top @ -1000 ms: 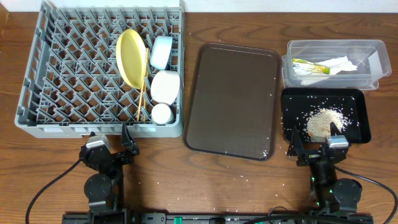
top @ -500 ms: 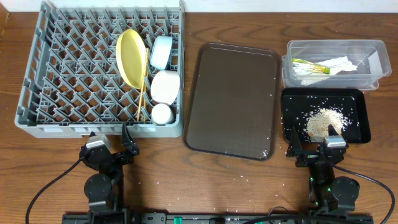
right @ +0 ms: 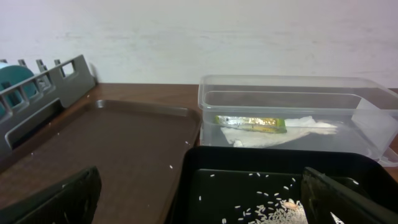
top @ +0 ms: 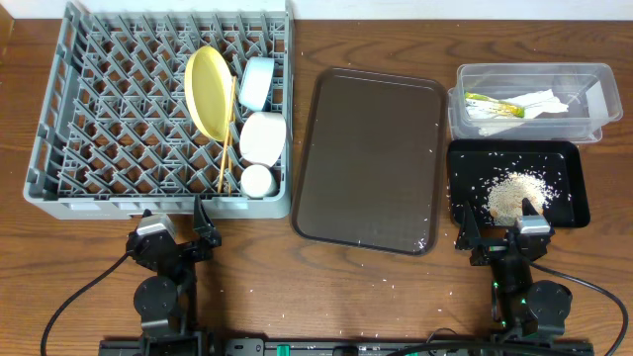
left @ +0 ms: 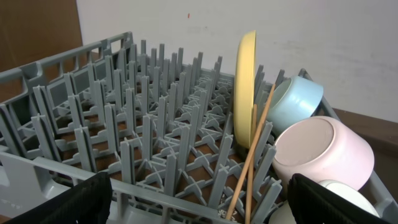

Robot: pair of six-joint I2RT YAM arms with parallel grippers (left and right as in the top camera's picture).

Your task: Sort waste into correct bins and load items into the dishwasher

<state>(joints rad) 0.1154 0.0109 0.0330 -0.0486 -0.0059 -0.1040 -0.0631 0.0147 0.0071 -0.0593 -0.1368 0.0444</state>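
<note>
Largest of all, a square grey plastic dish rack (top: 119, 129) with upright pegs, at the far left of the brown wooden table (top: 257, 287). To the right of it, apart from it by a narrow gap, a rectangular brown serving tray (top: 368, 158), with nothing on it but a few white grains. At the right side, a clear plastic rectangular tub (top: 534, 71) at the back and a shallow black rectangular tray (top: 569, 173) just in front of it, edges close together.

Left gripper (top: 176, 220) near the front edge of the table, just in front of the front wall of the rack, fingers spread wide, gripping nothing. Right gripper (top: 497, 229) just in front of the black tray, fingers also wide apart and empty.

In the right part of the rack:
- A round yellow plate (top: 209, 92) on its edge between the pegs.
- Beside it to the right, a light blue bowl (top: 257, 83) lying on its side.
- In front of that, a white bowl (top: 263, 137) lying on its side.
- Nearest the front wall, a small white cup (top: 258, 180).
- Two thin wooden chopsticks (top: 227, 148) leaning beside the plate, reaching down to the cup.

Inside the clear tub, a green-and-yellow snack wrapper (top: 492, 104), touching a crumpled white paper napkin (top: 539, 99). In the black tray, white rice-like food scraps (top: 510, 194) in one small heap, with loose grains around it and some on the table.
</note>
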